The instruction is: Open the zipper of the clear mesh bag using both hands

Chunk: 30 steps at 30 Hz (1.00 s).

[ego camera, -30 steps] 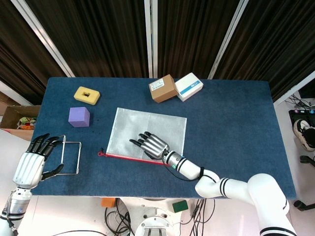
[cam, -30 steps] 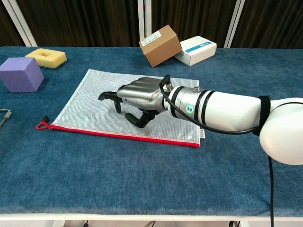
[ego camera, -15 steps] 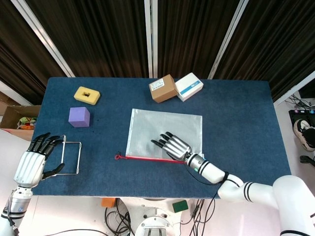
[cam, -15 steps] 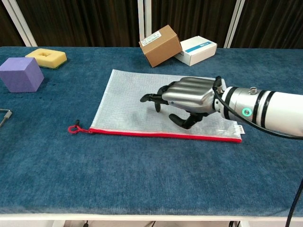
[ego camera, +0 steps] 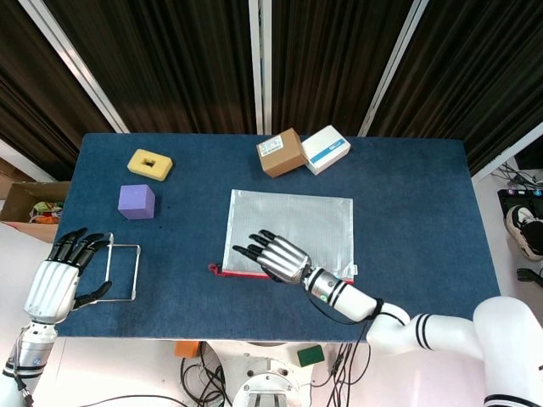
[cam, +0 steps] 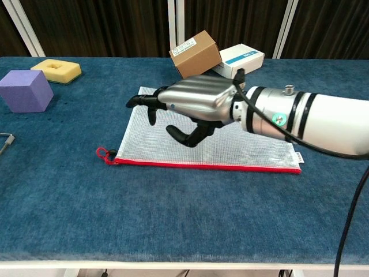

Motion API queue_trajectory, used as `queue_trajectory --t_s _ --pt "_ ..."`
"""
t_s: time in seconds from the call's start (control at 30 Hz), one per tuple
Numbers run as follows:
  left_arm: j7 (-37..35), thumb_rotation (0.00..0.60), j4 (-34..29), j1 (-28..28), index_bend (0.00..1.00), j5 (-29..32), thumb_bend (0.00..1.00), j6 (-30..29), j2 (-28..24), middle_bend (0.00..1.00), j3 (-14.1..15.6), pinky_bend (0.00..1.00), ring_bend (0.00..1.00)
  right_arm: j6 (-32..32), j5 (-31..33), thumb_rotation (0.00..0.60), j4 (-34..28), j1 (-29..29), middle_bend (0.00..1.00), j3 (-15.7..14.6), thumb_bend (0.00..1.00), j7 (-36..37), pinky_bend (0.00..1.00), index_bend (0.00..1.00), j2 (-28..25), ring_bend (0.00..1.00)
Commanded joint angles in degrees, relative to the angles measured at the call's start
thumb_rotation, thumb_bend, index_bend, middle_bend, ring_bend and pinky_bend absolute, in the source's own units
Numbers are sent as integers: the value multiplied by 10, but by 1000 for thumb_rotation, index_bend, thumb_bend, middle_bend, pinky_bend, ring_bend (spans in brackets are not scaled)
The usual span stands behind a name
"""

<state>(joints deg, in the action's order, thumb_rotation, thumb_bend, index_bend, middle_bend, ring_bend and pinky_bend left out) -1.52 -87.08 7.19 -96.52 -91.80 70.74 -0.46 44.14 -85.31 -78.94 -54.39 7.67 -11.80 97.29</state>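
The clear mesh bag (ego camera: 316, 219) (cam: 256, 149) lies flat at the table's middle. Its red zipper (cam: 219, 167) runs along the near edge, and the red pull (ego camera: 215, 270) (cam: 104, 154) sits at the bag's left end. My right hand (ego camera: 271, 255) (cam: 193, 103) hovers over the left part of the bag with fingers spread, holding nothing; the thumb points down toward the mesh. My left hand (ego camera: 56, 283) stays open at the table's near left edge, far from the bag, and shows only in the head view.
A brown box (ego camera: 280, 153) (cam: 196, 55) and a white box (ego camera: 326, 149) (cam: 239, 60) stand behind the bag. A yellow sponge block (ego camera: 149, 164) (cam: 56, 70) and a purple cube (ego camera: 136, 202) (cam: 24, 90) lie at the far left. A wire frame (ego camera: 123, 271) rests beside my left hand.
My right hand dragged the bag to the right across the table, then lifted off it and moved left toward the pull end. The left hand has not moved.
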Motion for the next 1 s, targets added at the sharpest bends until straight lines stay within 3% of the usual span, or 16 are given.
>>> queue_trajectory --t_s 0.03,0.7,1.0 --pt "0 600 1 -2 246 1 166 -2 -1 204 1 159 116 -26 9 600 37 -26 295 5 685 -3 186 35 41 94" --pt "-12 600 13 -7 247 3 164 -5 5 203 3 159 116 -34 -21 600 116 -76 295 -8 676 0 156 35 133 94" --pt "-19 600 19 -11 246 2 164 -11 7 203 5 158 116 -29 -42 600 89 -75 295 -36 658 -1 155 34 123 94"
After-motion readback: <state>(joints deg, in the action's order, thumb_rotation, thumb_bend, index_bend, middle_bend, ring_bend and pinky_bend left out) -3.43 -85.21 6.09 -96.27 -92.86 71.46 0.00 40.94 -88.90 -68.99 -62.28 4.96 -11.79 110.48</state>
